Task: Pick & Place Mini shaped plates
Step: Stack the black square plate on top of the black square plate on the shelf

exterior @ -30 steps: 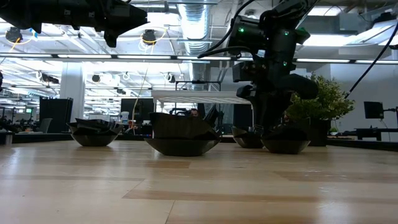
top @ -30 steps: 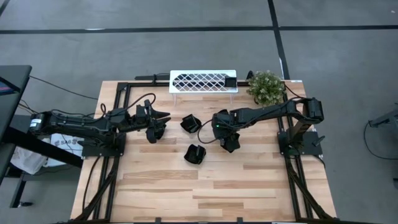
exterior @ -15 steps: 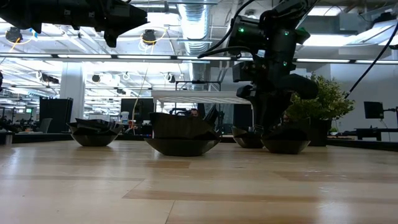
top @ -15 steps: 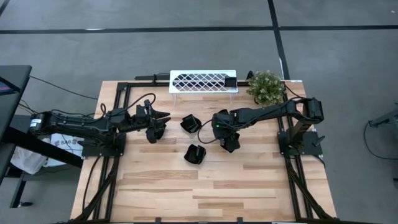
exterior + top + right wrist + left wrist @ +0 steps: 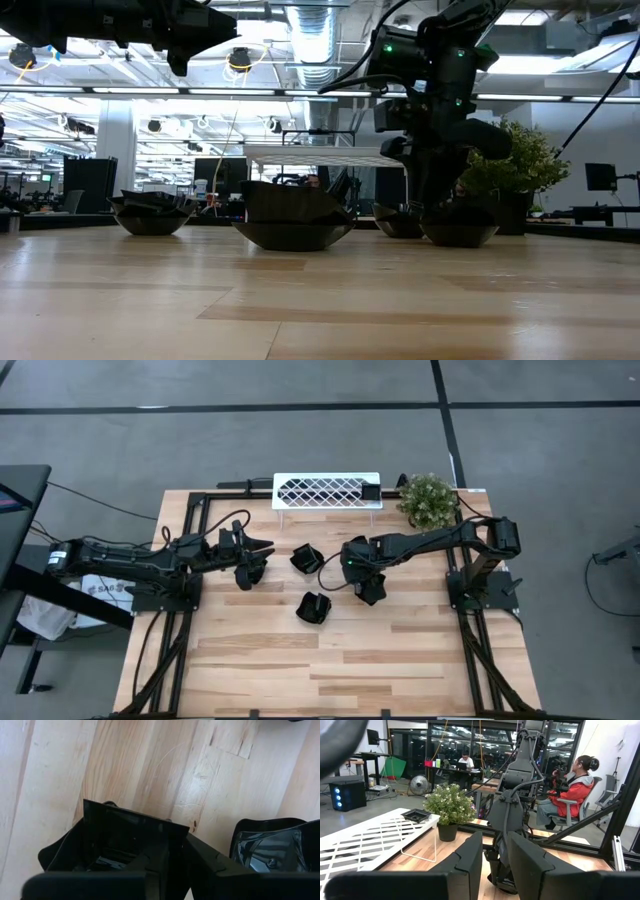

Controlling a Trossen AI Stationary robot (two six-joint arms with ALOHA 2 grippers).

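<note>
Right gripper (image 5: 368, 588): clenched on mini plate (image 5: 125, 840) rim, on the table.
Left gripper (image 5: 250, 565): raised, parted, empty.
Advice: lift straight, avoid neighbouring plate (image 5: 270, 847).

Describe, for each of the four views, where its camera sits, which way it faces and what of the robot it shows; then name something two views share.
High: overhead, looking down; both arms, table.
Low: table height, level; right gripper on a plate.
Left wrist: faces plant, a seated person; own fingers.
Right wrist: faces down; fingers at plate rim.
Shared: white rack, high and left wrist.
</note>
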